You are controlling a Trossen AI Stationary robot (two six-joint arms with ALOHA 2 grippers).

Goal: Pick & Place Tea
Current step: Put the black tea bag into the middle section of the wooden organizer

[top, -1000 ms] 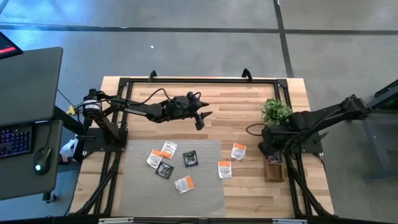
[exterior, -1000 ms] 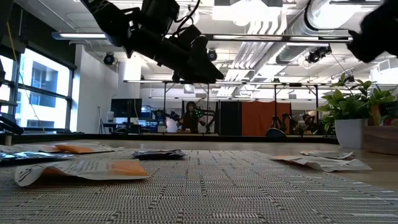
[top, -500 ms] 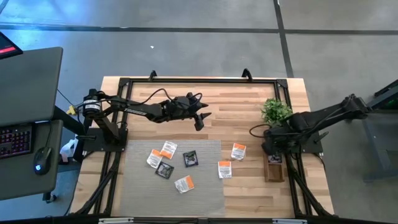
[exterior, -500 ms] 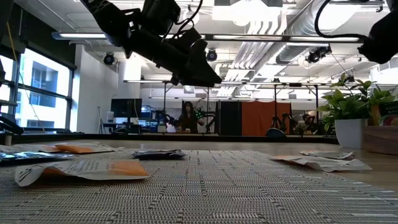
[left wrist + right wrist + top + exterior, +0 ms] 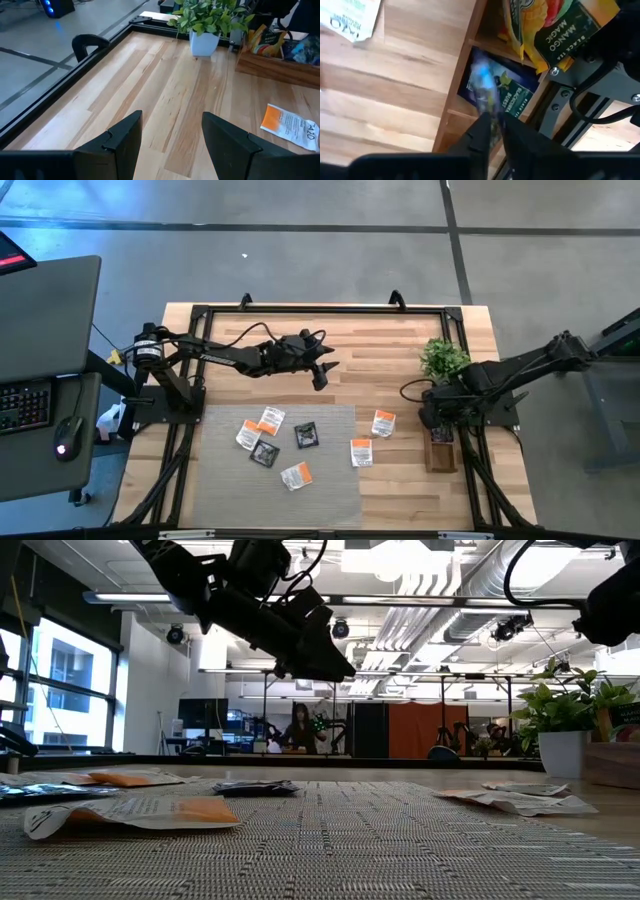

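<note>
Seven tea sachets still out: five on the grey mat [image 5: 275, 470], among them a black sachet [image 5: 306, 435]; two white-orange sachets [image 5: 383, 423] on bare wood right of it. More sit in the wooden tray [image 5: 470, 75], incl. a dark blue sachet [image 5: 502, 92]. Right gripper [image 5: 492, 132] hovers over that tray beside the potted plant [image 5: 442, 358]; fingers nearly together around the blurred sachet edge, can't tell if gripping. Left gripper [image 5: 171, 137] at table's far middle, fingers spread, nothing between them.

Even overhead light, soft shadows; right wrist view blurred, low view backlit.
</note>
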